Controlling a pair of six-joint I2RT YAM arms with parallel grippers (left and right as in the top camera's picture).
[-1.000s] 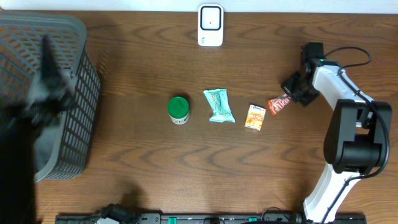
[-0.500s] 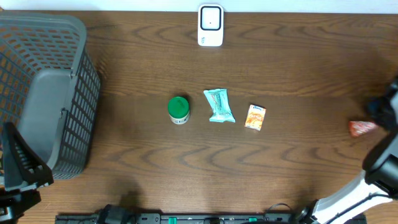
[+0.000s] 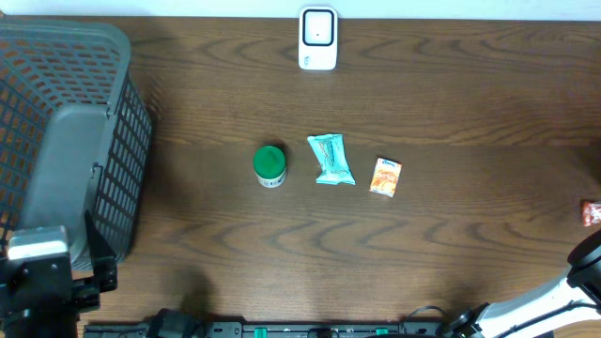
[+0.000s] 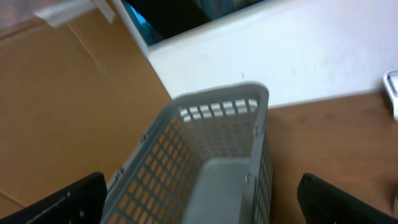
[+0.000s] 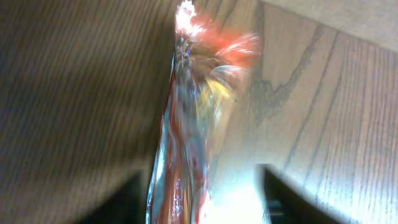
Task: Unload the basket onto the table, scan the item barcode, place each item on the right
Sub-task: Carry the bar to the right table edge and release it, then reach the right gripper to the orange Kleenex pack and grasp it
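Note:
A red and orange foil packet stands on edge between the fingers of my right gripper. It lies close to the left finger, with a bright gap to the right finger. The jaws stand apart and open. From overhead only a corner of the red packet shows at the table's right edge, and the right gripper itself is out of frame. The white scanner stands at the back middle. My left gripper is wide open with nothing in it, at the front left corner facing the grey basket.
A green-lidded jar, a teal packet and a small orange packet lie in a row at the table's middle. The grey basket fills the left side. The right arm's base sits at the front right.
The right arm swung from beside the orange packet to the right edge, carrying the red packet, and its jaws have spread. The left arm drew back from the basket to the front left corner.

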